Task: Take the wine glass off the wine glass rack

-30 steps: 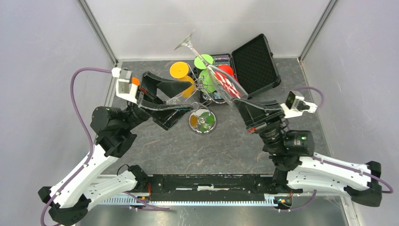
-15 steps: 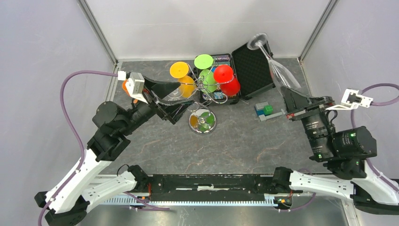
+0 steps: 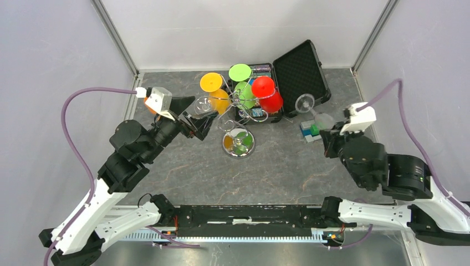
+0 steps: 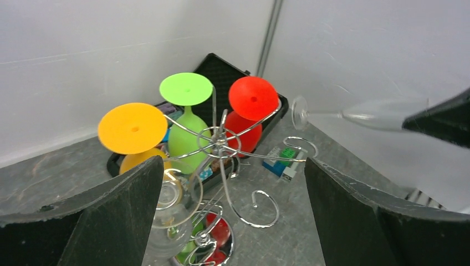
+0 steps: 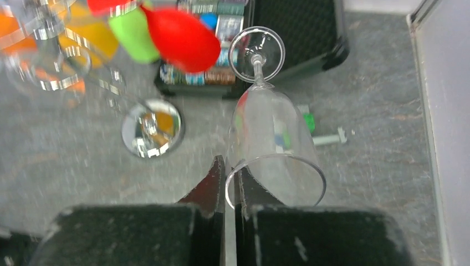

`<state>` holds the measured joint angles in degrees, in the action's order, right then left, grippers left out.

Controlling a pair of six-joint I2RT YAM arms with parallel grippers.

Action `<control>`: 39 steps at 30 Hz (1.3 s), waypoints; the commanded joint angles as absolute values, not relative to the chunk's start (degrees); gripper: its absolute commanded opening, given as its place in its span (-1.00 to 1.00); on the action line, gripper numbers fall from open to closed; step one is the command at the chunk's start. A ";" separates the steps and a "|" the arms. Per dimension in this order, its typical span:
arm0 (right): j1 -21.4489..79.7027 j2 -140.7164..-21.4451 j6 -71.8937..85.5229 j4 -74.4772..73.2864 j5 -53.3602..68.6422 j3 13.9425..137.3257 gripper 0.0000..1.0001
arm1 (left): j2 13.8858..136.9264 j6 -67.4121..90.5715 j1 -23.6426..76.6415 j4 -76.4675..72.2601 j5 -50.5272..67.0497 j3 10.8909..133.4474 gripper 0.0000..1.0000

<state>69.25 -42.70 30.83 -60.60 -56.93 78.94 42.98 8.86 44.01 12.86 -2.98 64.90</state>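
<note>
While I watch from above, the right gripper (image 3: 330, 133) sits at the right of the table (image 3: 277, 172), well apart from the rack (image 3: 239, 142). Its fingers are closed on the bowl end of the clear wine glass (image 3: 315, 112), which lies tilted with its foot toward the open black case (image 3: 299, 69). The left gripper (image 3: 195, 115) stands just left of the rack, fingers spread wide and gripping nothing, with a second clear glass (image 3: 204, 104) between them. Left wrist view: my two fingers (image 4: 122, 210) stand far apart, and the rack (image 4: 219, 141) rises between and beyond them. It carries the orange glass (image 4: 133, 127), the green glass (image 4: 185, 88) and the red glass (image 4: 253, 97) foot-up. The second clear glass (image 4: 166, 221) hangs by the left-hand finger; I cannot tell whether they touch. The wine glass (image 4: 366, 115) hangs in the air to the right, clear of the wire arms. Right wrist view: the fingers (image 5: 208, 188), pressed together, pinch the rim of the wine glass (image 5: 271, 138), one inside the bowl and one outside. Its stem points away toward the black case (image 5: 299, 33), and the rack's mirrored base (image 5: 152, 127) lies off to the left.
</note>
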 commanded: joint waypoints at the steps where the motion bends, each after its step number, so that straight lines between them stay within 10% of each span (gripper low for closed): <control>1: 69.26 -45.57 34.65 -72.00 -44.91 79.80 -0.99 | 41.42 6.38 44.21 13.71 -10.97 65.61 1.00; 18: 67.59 -52.99 37.45 -70.61 -34.44 73.46 -1.00 | 38.90 7.54 44.21 13.27 -12.34 63.39 1.00; 31: 31.50 -63.95 14.96 -64.57 -1.66 74.84 -1.00 | 37.97 8.35 44.21 14.06 -12.49 63.28 1.00; 39: 27.84 -69.31 13.72 -68.71 -3.57 76.34 -1.00 | 36.28 8.13 44.21 14.85 -13.17 62.84 1.00</control>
<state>29.12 -68.86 16.62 -65.73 -3.49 72.99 37.12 8.71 44.01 14.92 -11.97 63.02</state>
